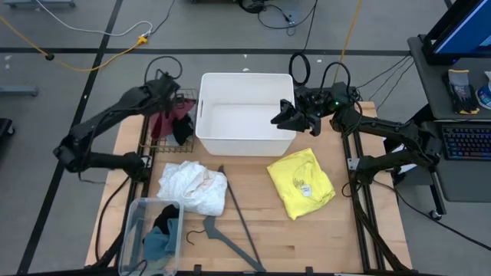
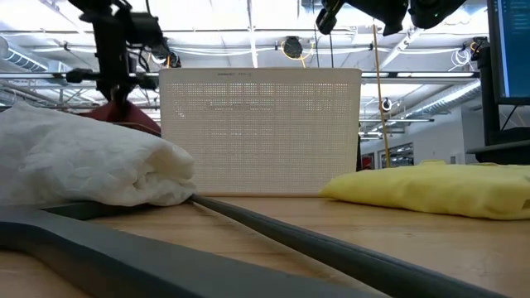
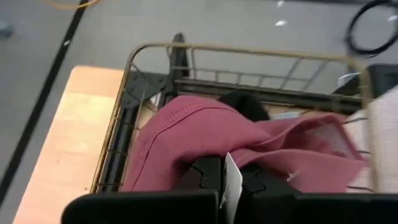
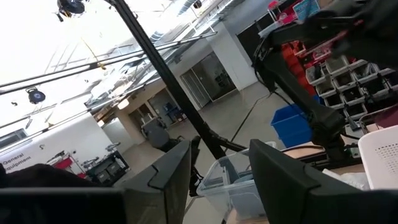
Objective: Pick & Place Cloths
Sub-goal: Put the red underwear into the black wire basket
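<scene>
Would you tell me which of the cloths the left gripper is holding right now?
The maroon cloth in the wire basket: the left gripper is shut on it. The white and yellow cloths lie untouched on the table.

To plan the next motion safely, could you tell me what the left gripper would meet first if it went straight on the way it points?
Probably the maroon cloth in the wire basket; the left gripper looks already closed on it.

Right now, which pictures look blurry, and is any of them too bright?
Low view: the grey hanger up close is smeared out of focus; ceiling lights glare behind the white bin. Right wrist view: the window area washes out white. Left wrist view: the maroon cloth is soft-edged. High view: evenly lit.
</scene>
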Action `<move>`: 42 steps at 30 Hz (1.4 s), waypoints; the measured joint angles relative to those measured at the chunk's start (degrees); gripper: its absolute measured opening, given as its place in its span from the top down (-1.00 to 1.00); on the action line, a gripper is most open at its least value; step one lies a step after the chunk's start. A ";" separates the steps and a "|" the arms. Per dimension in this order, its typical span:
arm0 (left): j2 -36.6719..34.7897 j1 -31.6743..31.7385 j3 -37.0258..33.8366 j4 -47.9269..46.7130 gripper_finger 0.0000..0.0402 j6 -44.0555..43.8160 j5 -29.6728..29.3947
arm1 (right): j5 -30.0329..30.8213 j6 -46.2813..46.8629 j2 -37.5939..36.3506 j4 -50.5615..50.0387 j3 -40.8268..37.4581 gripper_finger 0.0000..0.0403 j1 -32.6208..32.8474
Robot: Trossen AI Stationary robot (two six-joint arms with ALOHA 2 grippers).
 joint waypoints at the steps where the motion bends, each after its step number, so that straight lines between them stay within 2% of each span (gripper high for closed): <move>1: 0.99 0.10 -0.01 -0.39 1.00 -0.54 -0.27 | -0.38 -0.02 0.00 0.00 0.00 0.23 0.00; 7: 5.35 0.06 -0.04 -2.02 1.00 -2.55 0.55 | -1.12 0.02 0.00 -0.02 -0.02 0.23 0.11; 14: 10.54 1.55 -0.04 -1.89 0.99 -3.11 6.06 | -1.59 0.01 0.00 -0.02 -0.02 0.23 0.11; 21: 13.41 2.00 -0.07 -1.73 0.83 -3.35 7.10 | -2.61 0.16 0.00 -0.02 -0.02 0.23 0.11; 25: 13.52 1.96 -0.07 -1.48 0.61 -2.97 7.10 | -2.61 0.18 0.00 -0.02 -0.02 0.23 0.11; 33: 12.80 1.96 -0.07 -1.45 -0.03 -2.84 8.71 | -2.61 0.13 0.00 -0.04 -0.02 0.23 0.11; 38: 9.18 1.96 -0.04 -1.48 -0.35 -3.46 10.26 | -2.68 1.43 0.00 -0.03 -0.02 0.23 0.11; 42: 4.34 1.96 -0.02 -1.48 -0.51 -3.41 10.16 | -4.21 1.50 0.00 -0.03 -0.02 0.23 0.11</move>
